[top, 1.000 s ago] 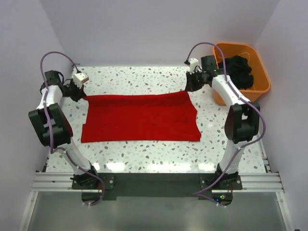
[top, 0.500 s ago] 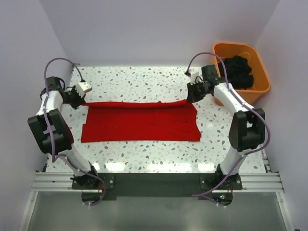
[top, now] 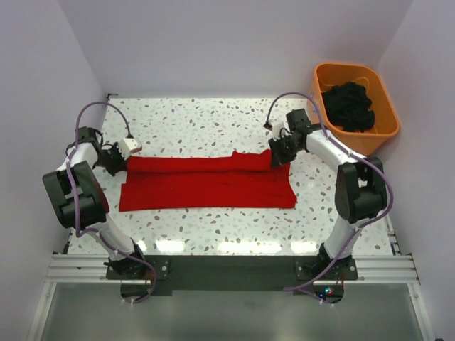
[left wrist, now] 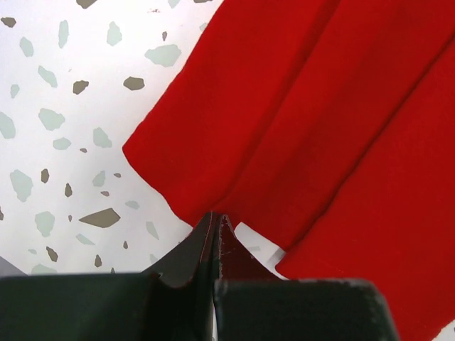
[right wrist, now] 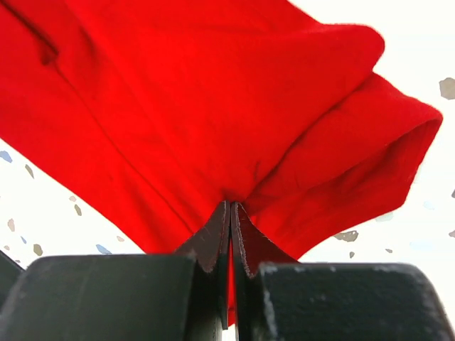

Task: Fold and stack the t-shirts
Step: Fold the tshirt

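- So, the table [top: 213, 121]: white speckled top, tub at its far right corner.
- Shirt [top: 206, 185] is red and lies spread sideways, well left of the tub and nearer the arms. Its far edge is lifted and partly rolled over the rest, so I'd call this mid-fold, far half being brought onto the near half.
- Tub [top: 380, 135] is orange with a heap of dark clothes [top: 348, 106] inside. No folded stack visible yet.
- Right gripper [top: 279, 156] sits just left of the tub. It's pinched tight on the shirt's far right corner, with cloth bunched between the fingers in the wrist view.
- Left gripper [top: 122, 160] is way across from the tub at the shirt's far left corner, also clamped down with red cloth in the tips.
- Next move, I reckon: pull both corners toward the near hem together, keep them level so the edge lands straight, lower, then let go.
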